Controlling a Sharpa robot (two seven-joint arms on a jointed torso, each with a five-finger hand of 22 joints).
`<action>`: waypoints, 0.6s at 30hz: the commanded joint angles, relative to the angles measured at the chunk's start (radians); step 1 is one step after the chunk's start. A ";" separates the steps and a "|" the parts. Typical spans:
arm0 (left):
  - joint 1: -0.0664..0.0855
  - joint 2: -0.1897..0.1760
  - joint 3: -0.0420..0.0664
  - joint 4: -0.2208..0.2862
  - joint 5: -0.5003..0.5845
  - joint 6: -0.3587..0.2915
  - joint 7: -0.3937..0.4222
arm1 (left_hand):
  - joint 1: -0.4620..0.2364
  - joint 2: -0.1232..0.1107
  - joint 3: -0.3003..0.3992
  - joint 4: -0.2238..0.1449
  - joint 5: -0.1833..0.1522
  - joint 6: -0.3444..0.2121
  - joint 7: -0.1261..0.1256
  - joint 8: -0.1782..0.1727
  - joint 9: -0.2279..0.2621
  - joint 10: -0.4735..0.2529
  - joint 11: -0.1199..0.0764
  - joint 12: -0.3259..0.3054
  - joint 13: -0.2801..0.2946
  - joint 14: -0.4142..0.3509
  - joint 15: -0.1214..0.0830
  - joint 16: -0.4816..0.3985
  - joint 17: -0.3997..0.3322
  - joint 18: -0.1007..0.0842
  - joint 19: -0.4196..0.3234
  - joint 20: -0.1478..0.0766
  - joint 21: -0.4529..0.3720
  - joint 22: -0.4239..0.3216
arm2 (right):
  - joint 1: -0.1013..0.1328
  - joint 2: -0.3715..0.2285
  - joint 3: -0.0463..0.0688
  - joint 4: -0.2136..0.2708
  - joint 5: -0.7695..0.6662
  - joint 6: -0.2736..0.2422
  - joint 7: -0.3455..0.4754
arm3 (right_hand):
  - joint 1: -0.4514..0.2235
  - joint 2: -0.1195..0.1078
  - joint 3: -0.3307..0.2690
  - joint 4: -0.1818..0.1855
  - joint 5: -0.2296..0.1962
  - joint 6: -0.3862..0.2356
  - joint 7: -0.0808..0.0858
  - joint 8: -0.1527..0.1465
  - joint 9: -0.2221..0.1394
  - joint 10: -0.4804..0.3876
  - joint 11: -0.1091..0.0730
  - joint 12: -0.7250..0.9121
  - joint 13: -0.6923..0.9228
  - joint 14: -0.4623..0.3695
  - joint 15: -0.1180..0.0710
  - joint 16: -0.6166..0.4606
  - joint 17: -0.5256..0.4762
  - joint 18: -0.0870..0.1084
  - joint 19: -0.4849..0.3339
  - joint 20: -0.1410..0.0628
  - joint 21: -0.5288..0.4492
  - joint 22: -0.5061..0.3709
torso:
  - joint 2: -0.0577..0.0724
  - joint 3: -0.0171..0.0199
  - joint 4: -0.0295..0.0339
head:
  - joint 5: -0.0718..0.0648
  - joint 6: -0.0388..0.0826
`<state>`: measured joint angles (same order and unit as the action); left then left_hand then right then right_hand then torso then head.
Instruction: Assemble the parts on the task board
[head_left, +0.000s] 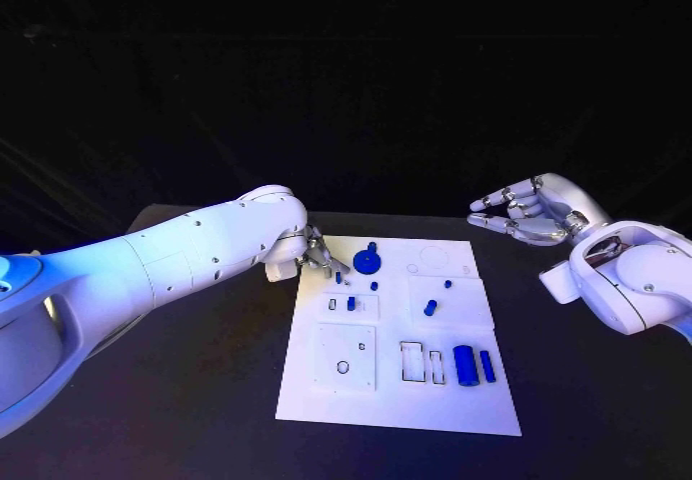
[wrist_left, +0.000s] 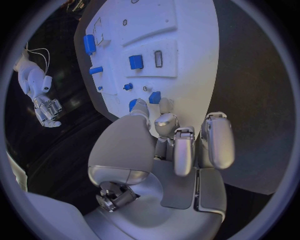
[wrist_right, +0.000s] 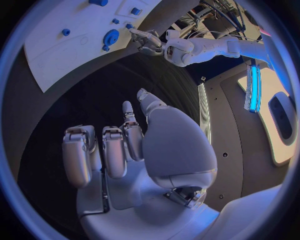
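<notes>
The white task board (head_left: 397, 400) lies in the middle of the table. On it are a round blue disc (head_left: 366, 262), a thick blue cylinder (head_left: 464, 365), a slim blue bar (head_left: 488, 366) and several small blue pegs, one of them (head_left: 430, 308) mid-board. My left hand (head_left: 315, 255) hovers at the board's far left corner. Its thumb and one finger reach down beside a small blue part (wrist_left: 154, 97), which lies apart from both; the other fingers are curled. My right hand (head_left: 526, 215) is raised beyond the board's far right corner, thumb and finger tips nearly together and empty.
The board carries raised white plates with slots, such as the one at the near left (head_left: 346, 355), and two narrow rectangular cut-outs (head_left: 414, 362). Black tabletop (head_left: 173, 400) surrounds the board on all sides.
</notes>
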<state>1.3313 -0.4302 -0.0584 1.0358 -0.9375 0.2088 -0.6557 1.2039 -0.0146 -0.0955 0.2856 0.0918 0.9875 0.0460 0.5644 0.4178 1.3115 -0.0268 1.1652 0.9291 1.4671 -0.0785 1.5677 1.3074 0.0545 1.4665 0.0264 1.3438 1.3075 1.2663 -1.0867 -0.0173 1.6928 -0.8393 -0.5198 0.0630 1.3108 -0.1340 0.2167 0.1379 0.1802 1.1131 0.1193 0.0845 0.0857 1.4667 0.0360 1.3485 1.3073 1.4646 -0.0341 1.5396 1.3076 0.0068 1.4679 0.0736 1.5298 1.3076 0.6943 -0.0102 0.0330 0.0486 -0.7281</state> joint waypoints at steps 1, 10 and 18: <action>0.000 0.007 0.001 -0.004 0.006 0.009 0.008 | 0.016 0.000 0.006 -0.001 0.006 -0.005 -0.002 0.005 0.004 0.007 0.000 0.006 0.002 0.104 -0.008 0.003 0.263 -0.010 0.059 -0.006 0.007 0.191 | -0.002 0.004 0.000 -0.001 -0.008 0.011 0.001 | 0.000 0.006 -0.006 0.003 0.004 -0.008 0.000 -0.005 0.001 0.005 -0.001 -0.004 0.155 0.096 -0.002 -0.004 0.221 0.010 0.067 -0.005 -0.007 0.207 | 0.001 -0.0003 0.0011 | -0.001 0.001; 0.000 0.017 0.001 -0.021 0.007 0.028 0.007 | 0.031 -0.001 0.032 0.001 0.011 -0.008 -0.003 0.014 0.018 0.007 -0.002 0.006 0.004 0.104 -0.009 0.003 0.263 -0.010 0.059 -0.006 0.008 0.192 | -0.005 0.005 0.000 -0.002 -0.008 0.012 0.001 | 0.000 0.008 -0.009 0.004 0.005 -0.011 0.001 -0.006 0.001 0.004 0.000 -0.005 0.155 0.095 -0.002 -0.004 0.220 0.010 0.066 -0.004 -0.008 0.206 | 0.002 -0.0008 0.0038 | -0.002 -0.002; -0.001 0.026 0.000 -0.033 0.008 0.030 0.006 | 0.033 -0.004 0.041 0.001 0.012 -0.008 -0.003 0.017 0.024 0.007 -0.002 0.006 0.006 0.104 -0.010 0.003 0.263 -0.010 0.059 -0.007 0.010 0.194 | -0.005 0.004 0.000 -0.003 -0.008 0.014 -0.001 | 0.000 0.008 -0.010 0.004 0.005 -0.011 0.001 -0.006 0.001 0.003 0.000 -0.006 0.154 0.095 -0.002 -0.006 0.219 0.011 0.065 -0.004 -0.009 0.204 | 0.002 -0.0009 0.0044 | -0.002 -0.005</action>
<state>1.3301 -0.4073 -0.0584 1.0040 -0.9365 0.2193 -0.6552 1.2250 -0.0171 -0.0605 0.2868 0.0997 0.9840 0.0425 0.5789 0.4406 1.3115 -0.0268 1.1652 0.9344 1.4635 -0.0820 1.5677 1.3073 0.0544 1.4665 0.0264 1.3482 1.3074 1.2620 -1.0829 -0.0173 1.6897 -0.8393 -0.5188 0.0621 1.3108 -0.1341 0.2125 0.1421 0.1801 1.1099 0.1225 0.0845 0.0856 1.4667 0.0360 1.3486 1.3073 1.4646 -0.0341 1.5396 1.3074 0.0068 1.4679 0.0736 1.5252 1.3074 0.6961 -0.0110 0.0373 0.0462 -0.7331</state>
